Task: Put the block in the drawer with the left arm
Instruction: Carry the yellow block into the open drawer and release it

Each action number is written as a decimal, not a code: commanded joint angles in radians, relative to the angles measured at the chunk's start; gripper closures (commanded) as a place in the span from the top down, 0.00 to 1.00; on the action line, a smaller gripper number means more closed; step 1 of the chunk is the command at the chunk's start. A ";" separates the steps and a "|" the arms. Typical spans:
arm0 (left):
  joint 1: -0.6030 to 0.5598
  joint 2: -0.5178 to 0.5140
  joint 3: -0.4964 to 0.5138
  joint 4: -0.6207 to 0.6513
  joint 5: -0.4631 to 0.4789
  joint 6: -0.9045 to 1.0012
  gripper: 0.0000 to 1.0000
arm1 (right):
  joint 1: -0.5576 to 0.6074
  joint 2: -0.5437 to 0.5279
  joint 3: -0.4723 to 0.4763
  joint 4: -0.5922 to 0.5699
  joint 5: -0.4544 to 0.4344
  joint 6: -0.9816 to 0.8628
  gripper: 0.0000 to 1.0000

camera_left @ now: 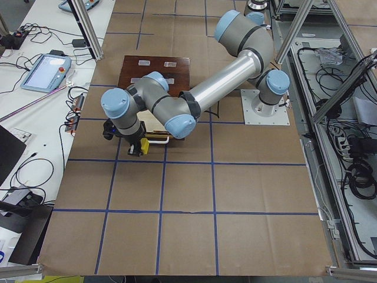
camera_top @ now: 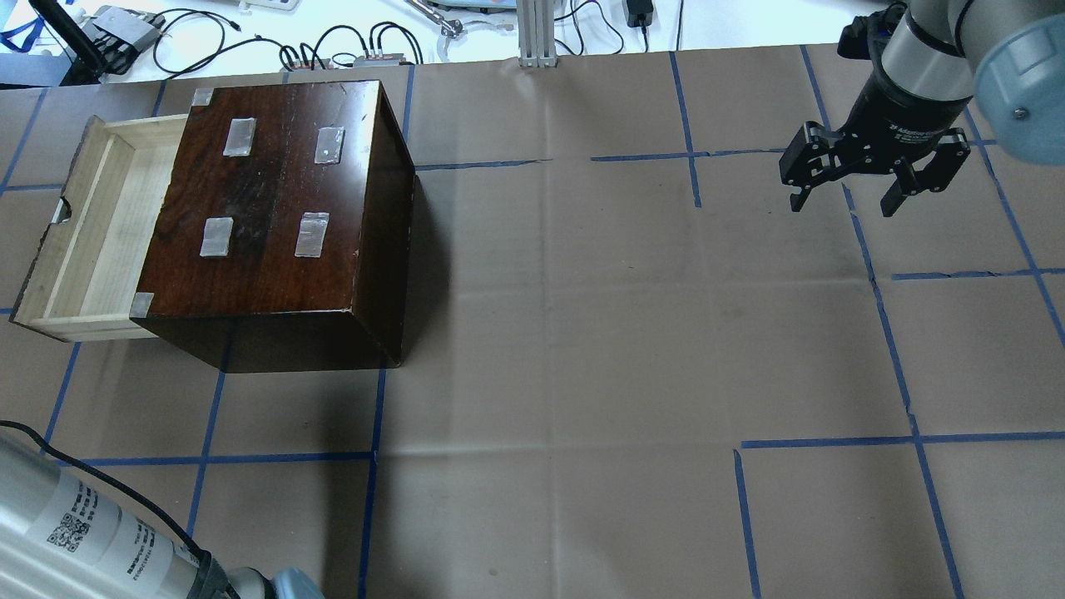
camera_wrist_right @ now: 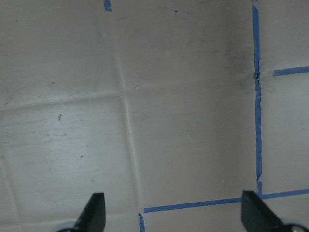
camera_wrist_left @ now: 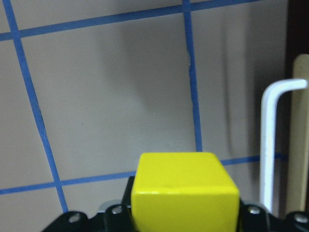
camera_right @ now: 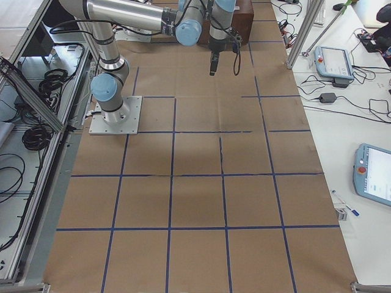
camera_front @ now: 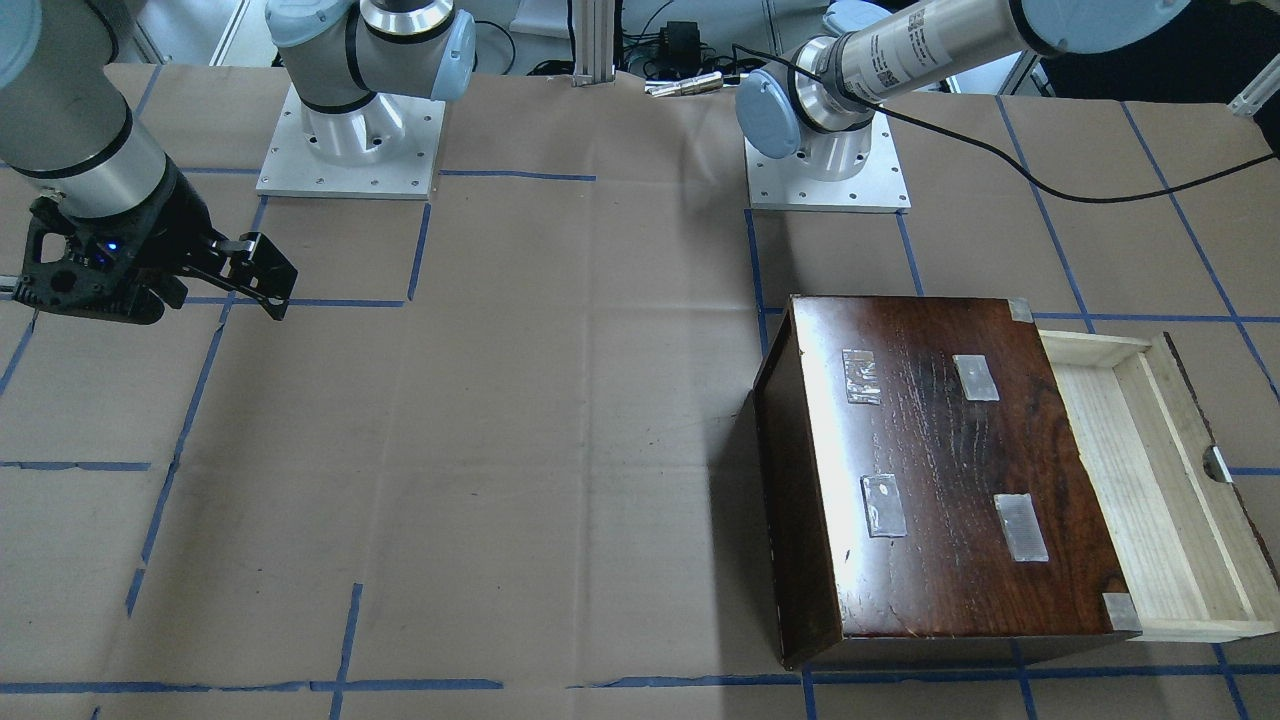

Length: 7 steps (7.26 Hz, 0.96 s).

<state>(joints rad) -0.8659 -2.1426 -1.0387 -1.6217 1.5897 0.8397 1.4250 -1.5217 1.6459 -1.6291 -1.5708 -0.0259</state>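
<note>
The yellow block [camera_wrist_left: 183, 193] is held between the fingers of my left gripper [camera_left: 135, 143], which is shut on it. In the exterior left view the block [camera_left: 145, 145] hangs above the table, just outside the drawer's front panel. The drawer [camera_top: 100, 225] is pulled out of the dark-brown box [camera_top: 266, 200] and lies open with nothing in it; it also shows in the front-facing view [camera_front: 1130, 480]. Its silver handle [camera_wrist_left: 267, 145] is at the right of the left wrist view. My right gripper [camera_top: 844, 195] is open and empty, far from the box.
The brown paper table cover [camera_top: 582, 333] carries blue tape lines. Both arm bases [camera_front: 350, 140] stand on metal plates at the robot's side. Cables and devices [camera_top: 349, 50] lie beyond the table's far edge. A teach pendant [camera_left: 44, 71] lies beside the table.
</note>
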 commanded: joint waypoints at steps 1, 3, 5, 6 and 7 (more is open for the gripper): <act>-0.059 0.126 -0.165 0.017 -0.002 -0.094 0.00 | 0.000 0.000 0.000 0.000 0.000 0.001 1.00; -0.134 0.151 -0.277 0.135 0.000 -0.167 0.00 | 0.000 0.000 0.000 0.000 0.000 0.000 1.00; -0.166 0.153 -0.375 0.146 -0.005 -0.246 0.00 | 0.000 0.000 0.000 0.000 0.000 0.001 1.00; -0.169 0.150 -0.395 0.146 -0.005 -0.246 0.00 | 0.000 0.000 0.000 0.000 0.000 0.001 1.00; -0.170 0.139 -0.396 0.146 -0.008 -0.246 0.00 | 0.000 0.000 0.000 0.000 0.000 0.000 1.00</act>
<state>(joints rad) -1.0317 -1.9944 -1.4195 -1.4774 1.5844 0.5993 1.4251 -1.5217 1.6459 -1.6291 -1.5708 -0.0249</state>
